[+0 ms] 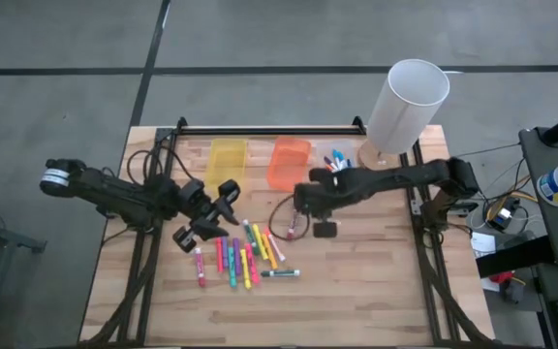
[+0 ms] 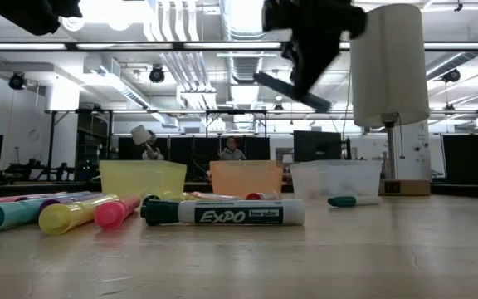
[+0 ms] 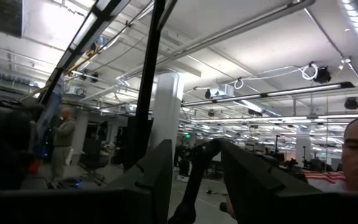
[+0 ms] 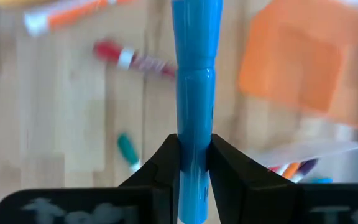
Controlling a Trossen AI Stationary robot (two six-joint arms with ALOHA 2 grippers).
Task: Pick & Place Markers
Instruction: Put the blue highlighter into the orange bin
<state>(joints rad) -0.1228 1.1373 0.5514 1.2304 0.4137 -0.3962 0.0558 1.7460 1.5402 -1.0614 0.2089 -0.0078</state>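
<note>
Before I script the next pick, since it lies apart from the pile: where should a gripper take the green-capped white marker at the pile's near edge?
Grip the green-capped marker at mid-barrel, coming straight down from above. It lies flat on the table, crosswise to the other markers, with bare wood on its near side, so fingers closing across its thin barrel should fit. The cap end looks a poorer hold, probably.

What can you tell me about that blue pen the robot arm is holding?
The blue marker is a slim, glossy plastic pen with a seam where cap meets barrel. The right gripper is shut on it, one dark finger on each side, lifting it clear of the table. In the low view it hangs tilted, high above the bins.
</note>
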